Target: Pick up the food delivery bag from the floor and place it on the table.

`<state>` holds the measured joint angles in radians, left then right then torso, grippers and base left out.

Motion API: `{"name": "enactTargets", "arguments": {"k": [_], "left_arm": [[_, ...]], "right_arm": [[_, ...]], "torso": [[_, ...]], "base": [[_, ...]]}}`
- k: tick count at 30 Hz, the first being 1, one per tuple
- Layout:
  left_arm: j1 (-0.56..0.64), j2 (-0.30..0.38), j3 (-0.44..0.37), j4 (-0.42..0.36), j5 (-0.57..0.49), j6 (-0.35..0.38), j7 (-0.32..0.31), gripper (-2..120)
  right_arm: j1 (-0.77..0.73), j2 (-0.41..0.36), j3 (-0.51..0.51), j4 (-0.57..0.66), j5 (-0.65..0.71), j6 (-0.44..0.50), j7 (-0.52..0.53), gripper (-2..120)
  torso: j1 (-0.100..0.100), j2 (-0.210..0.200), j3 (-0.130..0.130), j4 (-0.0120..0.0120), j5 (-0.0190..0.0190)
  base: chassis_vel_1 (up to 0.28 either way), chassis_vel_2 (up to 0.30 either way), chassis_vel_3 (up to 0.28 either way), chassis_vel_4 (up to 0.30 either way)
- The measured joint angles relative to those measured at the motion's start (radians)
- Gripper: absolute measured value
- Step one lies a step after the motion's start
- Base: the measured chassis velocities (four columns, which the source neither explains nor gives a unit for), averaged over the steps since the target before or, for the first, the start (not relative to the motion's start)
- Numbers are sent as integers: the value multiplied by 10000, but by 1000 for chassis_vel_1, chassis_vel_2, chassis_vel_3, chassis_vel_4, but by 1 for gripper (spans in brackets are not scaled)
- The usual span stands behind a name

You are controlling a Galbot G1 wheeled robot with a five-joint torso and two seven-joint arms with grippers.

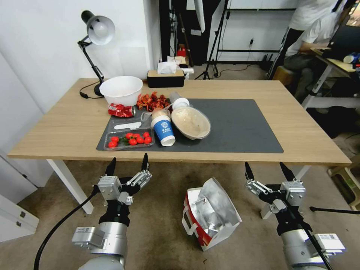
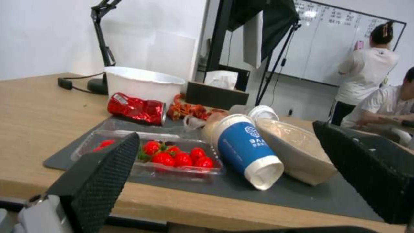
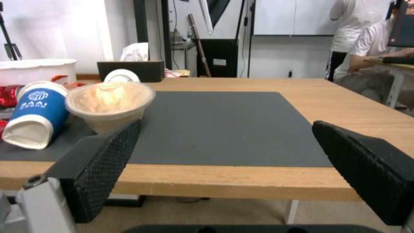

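The food delivery bag (image 1: pixel 210 213), white with red sides and silver foil lining, stands upright on the floor (image 1: pixel 157 210) in front of the table (image 1: pixel 67 123), mouth open upward. My left gripper (image 1: pixel 127 165) hangs open to the bag's left, just before the table's front edge. To the bag's right, my right gripper (image 1: pixel 267 170) is open as well, at about the same height. Neither touches the bag. In the wrist views, the left gripper (image 2: pixel 233 181) and the right gripper (image 3: pixel 224 174) face the tabletop with nothing between their fingers.
On the dark mat (image 1: pixel 240 127) sit a crushed red can (image 1: pixel 120 110), tomato tray (image 1: pixel 129 139), blue cup (image 1: pixel 163 130) and paper bowl (image 1: pixel 191 122). A desk lamp (image 1: pixel 95 33), white bowl and tissue box (image 1: pixel 165 78) stand behind. A white table leg (image 1: pixel 69 182) is left of my left arm.
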<state>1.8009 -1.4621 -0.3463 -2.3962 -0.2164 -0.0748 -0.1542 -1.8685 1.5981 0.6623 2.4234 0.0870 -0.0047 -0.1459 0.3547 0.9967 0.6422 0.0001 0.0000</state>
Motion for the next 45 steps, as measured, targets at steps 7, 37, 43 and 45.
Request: {"name": "enactTargets", "arguments": {"k": [7,37,43,45], "left_arm": [[42,2,-4,-10,99,-66,26,100],[52,197,-78,38,269,-222,-124,100],[49,170,-57,29,274,-202,-56,100],[42,175,-43,32,273,-202,-47,100]], "right_arm": [[-23,-29,8,20,8,0,-13,100],[-86,100,-18,116,-64,69,-73,100],[-116,102,-30,127,-91,84,-125,100],[-114,102,-28,127,-92,90,-129,100]], "torso": [[-179,-396,-221,0,0],[-738,-1702,-968,0,-1],[-886,-2066,-1186,0,-1],[-917,-2141,-1227,0,0]], "base": [[0,0,0,0],[0,0,0,0],[0,0,0,0],[0,0,0,0]]}}
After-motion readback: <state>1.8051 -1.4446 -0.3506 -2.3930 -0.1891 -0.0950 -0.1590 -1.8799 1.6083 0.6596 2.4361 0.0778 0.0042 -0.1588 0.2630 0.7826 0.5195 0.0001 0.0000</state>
